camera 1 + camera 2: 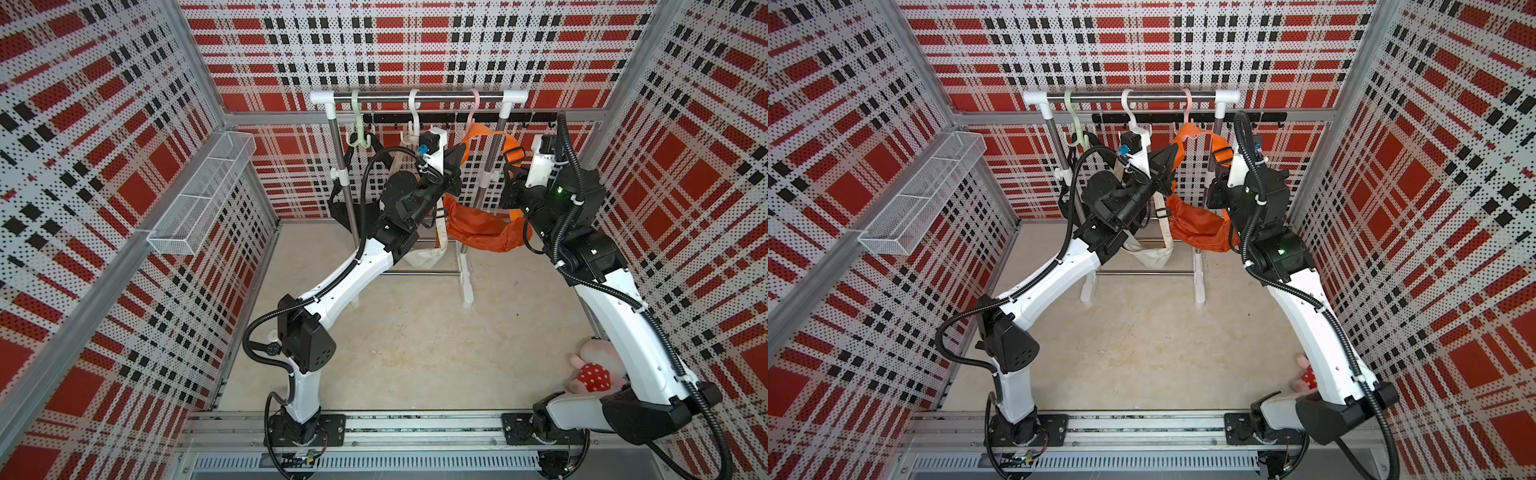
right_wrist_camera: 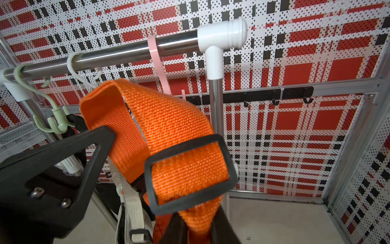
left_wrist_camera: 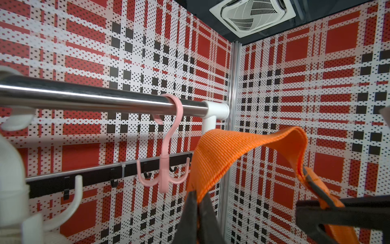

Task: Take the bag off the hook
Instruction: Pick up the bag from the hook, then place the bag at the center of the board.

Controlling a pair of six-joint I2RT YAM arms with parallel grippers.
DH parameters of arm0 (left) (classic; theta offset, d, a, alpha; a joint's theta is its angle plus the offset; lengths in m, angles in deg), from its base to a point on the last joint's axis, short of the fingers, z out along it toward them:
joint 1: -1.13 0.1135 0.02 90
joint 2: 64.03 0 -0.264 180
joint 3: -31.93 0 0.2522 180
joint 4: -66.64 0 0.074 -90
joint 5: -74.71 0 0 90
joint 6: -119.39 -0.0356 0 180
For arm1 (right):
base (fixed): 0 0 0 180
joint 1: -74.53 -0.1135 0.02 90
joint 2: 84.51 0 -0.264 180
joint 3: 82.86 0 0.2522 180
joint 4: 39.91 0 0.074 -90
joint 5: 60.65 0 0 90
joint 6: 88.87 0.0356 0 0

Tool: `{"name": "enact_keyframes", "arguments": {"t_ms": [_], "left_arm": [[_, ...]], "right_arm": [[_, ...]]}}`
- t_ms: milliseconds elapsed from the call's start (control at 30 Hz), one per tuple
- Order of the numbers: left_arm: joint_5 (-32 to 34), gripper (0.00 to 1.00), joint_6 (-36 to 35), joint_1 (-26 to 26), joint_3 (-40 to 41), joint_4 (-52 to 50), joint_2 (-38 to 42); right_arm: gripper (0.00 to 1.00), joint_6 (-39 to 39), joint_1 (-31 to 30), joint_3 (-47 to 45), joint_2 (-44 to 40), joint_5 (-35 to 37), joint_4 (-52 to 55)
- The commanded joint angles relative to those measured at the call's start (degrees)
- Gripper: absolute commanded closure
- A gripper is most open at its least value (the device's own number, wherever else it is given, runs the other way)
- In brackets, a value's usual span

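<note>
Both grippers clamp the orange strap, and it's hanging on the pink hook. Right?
No. The orange strap is off the pink hook, whose prongs are bare in the left wrist view. The left gripper does clamp it, but the right gripper is still part open.

Red-black plaid perforated walls; beige floor; wire basket on wall.

We log: rack stands far centre, three hooks on its rail. Bag hangs just right of the rightmost hook, apart from it. Basket on left wall.
</note>
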State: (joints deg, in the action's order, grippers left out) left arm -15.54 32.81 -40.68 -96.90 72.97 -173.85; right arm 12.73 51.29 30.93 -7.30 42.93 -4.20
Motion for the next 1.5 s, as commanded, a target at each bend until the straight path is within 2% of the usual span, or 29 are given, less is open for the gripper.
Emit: {"name": "enact_keyframes", "arguments": {"t_ms": [0,267,600,767,900,1167,1333,1467], "left_arm": [[0.6,1.0,0.7,-1.8,2.52,2.23,3.98],[2.21,1.0,0.55,-7.82,12.3,2.05,11.85],[8.8,1.0,0.71,-17.26,25.17,-1.09,23.47],[12.89,1.0,1.72,-23.02,32.2,-4.42,29.19],[15.25,1.0,5.24,-26.9,38.46,-7.01,33.38],[18.43,1.0,17.46,-31.76,50.3,-9.42,39.81],[17.77,1.0,24.25,-32.56,55.22,-11.25,41.03],[18.12,1.0,25.91,-32.11,57.44,-11.33,39.42]], "right_arm": [[0.84,1.02,-0.49,-1.09,-3.14,1.27,3.45],[0.84,4.68,-0.49,-4.91,-11.65,1.24,10.26],[0.84,9.58,-0.49,-10.42,-21.6,-1.4,22.37],[0.86,13.06,-0.49,-14.09,-26.21,-7.26,29.15],[0.85,16.41,-0.49,-18.11,-30.26,-9.87,34.09],[0.87,23.13,-0.49,-25.81,-36.33,-11.66,43.72],[0.86,24.85,-0.49,-28.28,-37.35,-11.43,49.28],[0.85,25.62,-0.49,-33.03,-36.94,-10.32,48.76]]}}
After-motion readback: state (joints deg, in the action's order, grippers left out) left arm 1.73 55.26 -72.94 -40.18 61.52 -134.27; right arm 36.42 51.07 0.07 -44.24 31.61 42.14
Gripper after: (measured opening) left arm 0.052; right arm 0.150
